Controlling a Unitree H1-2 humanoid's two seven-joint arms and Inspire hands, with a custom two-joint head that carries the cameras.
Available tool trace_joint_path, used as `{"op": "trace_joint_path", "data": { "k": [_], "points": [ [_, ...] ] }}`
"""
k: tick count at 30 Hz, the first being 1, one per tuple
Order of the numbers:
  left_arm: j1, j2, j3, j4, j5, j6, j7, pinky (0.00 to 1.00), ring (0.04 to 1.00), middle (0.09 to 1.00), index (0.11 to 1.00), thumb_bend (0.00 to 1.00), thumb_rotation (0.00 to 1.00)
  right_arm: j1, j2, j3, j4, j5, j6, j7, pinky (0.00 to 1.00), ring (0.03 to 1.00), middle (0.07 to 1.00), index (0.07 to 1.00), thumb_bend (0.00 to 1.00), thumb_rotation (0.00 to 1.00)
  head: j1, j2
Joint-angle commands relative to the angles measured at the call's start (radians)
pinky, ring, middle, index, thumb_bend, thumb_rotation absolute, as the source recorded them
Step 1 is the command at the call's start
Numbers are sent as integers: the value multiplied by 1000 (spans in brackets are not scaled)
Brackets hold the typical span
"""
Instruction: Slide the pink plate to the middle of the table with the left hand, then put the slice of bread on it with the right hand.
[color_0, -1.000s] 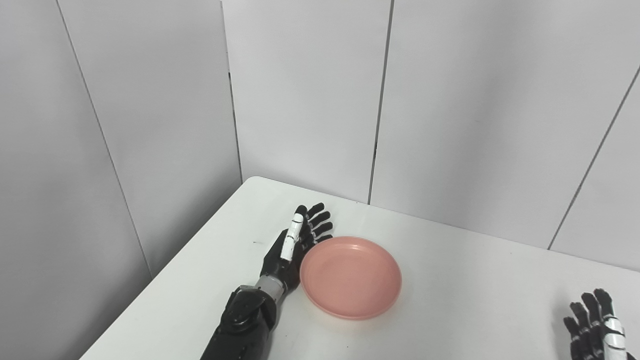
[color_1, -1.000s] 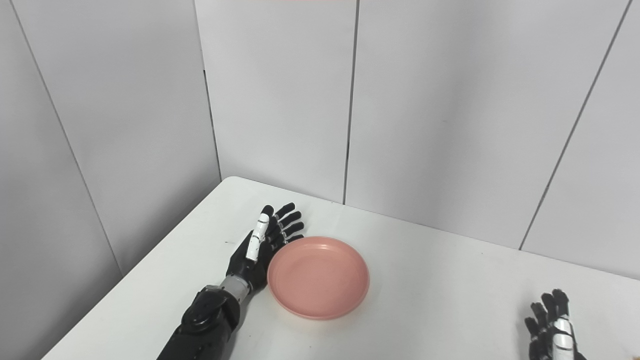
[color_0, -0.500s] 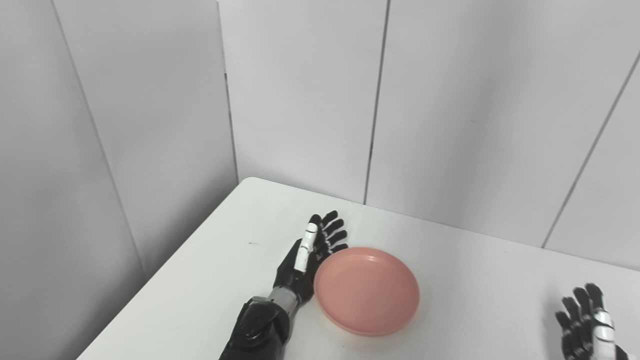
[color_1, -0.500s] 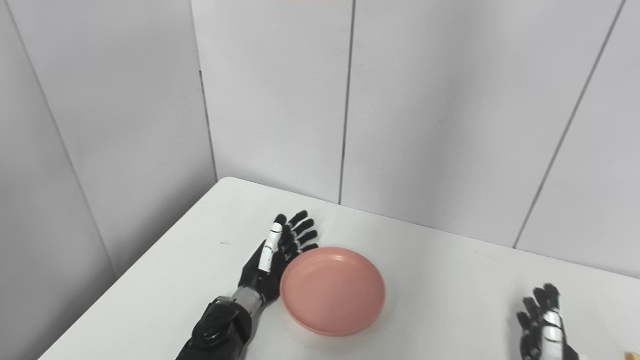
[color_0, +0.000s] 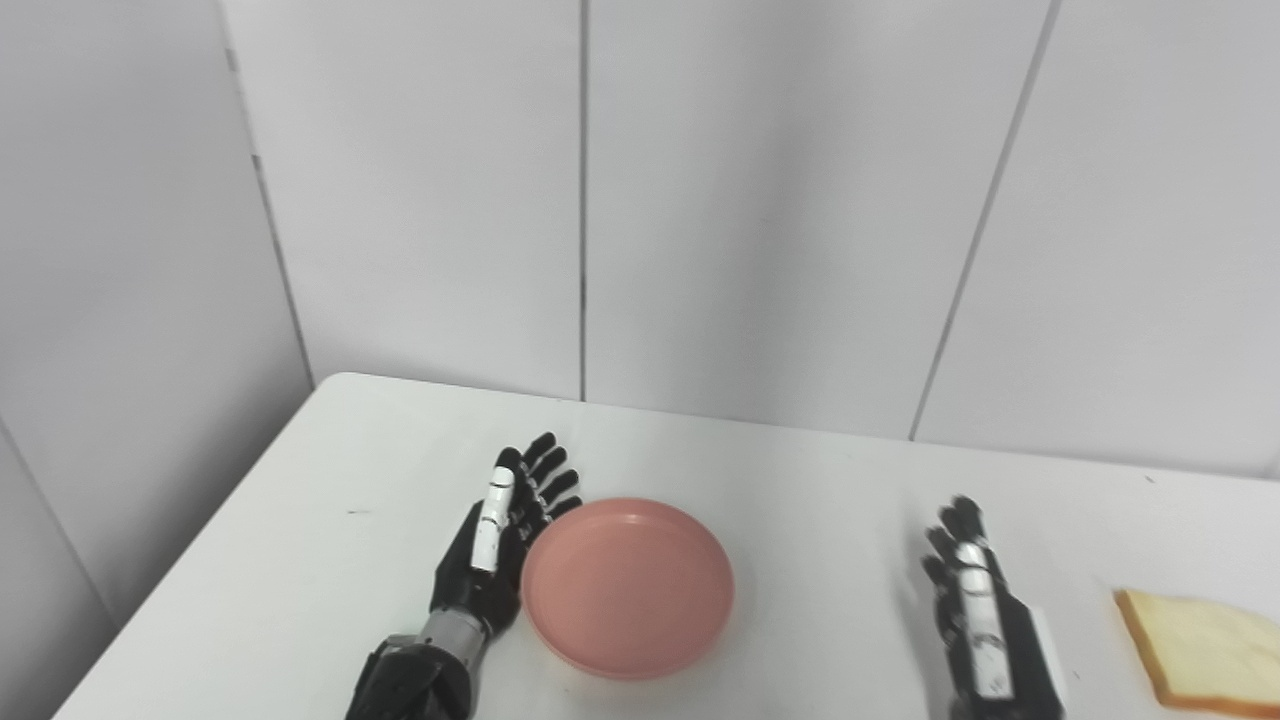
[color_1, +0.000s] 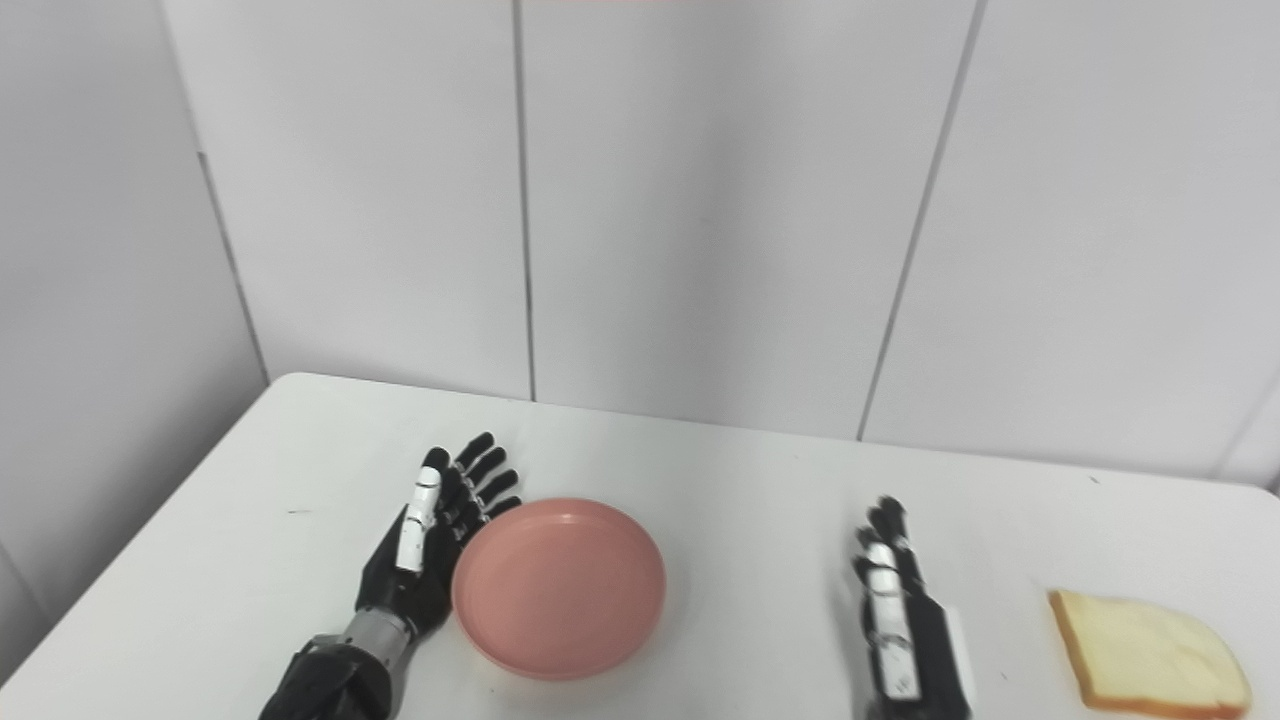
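Both forearms are cut off at the bottom edge, and the right hand (color_0: 985, 625) shows only its back, edge-on, so I can't tell how far its palm sits off the table (color_0: 820, 480); its fingers look straight and close together, holding nothing. The bread slice (color_0: 1200, 650) is clipped by the right and lower frame edge in the left eye view but shows whole in the right eye view, lying flat on the table to the right of the right hand, apart from it. The left hand (color_0: 495, 545) stands on its edge with the fingers extended and slightly fanned, gripping nothing, palm side against the left rim of the pink plate (color_0: 628, 588); exact contact at the rim is hard to make out. The plate sits flat, empty, roughly mid-table, left of the right hand and well apart from the bread. Against half a second ago the whole picture has shifted, so the camera has swung rightward: the table's left corner now reads farther left and the bread has come into view. The left hand keeps the same flat pose beside the plate; the right hand now shows much more fully.
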Motion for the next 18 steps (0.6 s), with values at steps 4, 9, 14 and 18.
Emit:
{"op": "trace_joint_path", "data": {
  "k": [4, 9, 14, 18],
  "points": [
    [3, -27, -10, -55, -19, 23, -19, 898, 938, 959, 896, 680, 959, -28, 24, 14, -56, -29, 13, -17, 1000, 969, 974, 972, 584, 887, -48, 18],
    [14, -48, -24, -73, -14, 31, -18, 910, 939, 960, 902, 672, 969, -34, 23, 23, -61, -41, 26, -17, 1000, 982, 988, 984, 582, 928, -86, 29],
    [30, -82, -31, -85, -9, 24, -11, 914, 939, 957, 897, 675, 939, -32, 32, 25, -60, -46, 33, -25, 1000, 973, 984, 973, 592, 897, -105, 16],
    [47, -107, -52, -105, 27, 15, 7, 901, 931, 956, 908, 680, 948, -30, 30, 21, -56, -41, 26, -23, 1000, 979, 988, 977, 579, 899, -105, 12]
  ]
}}
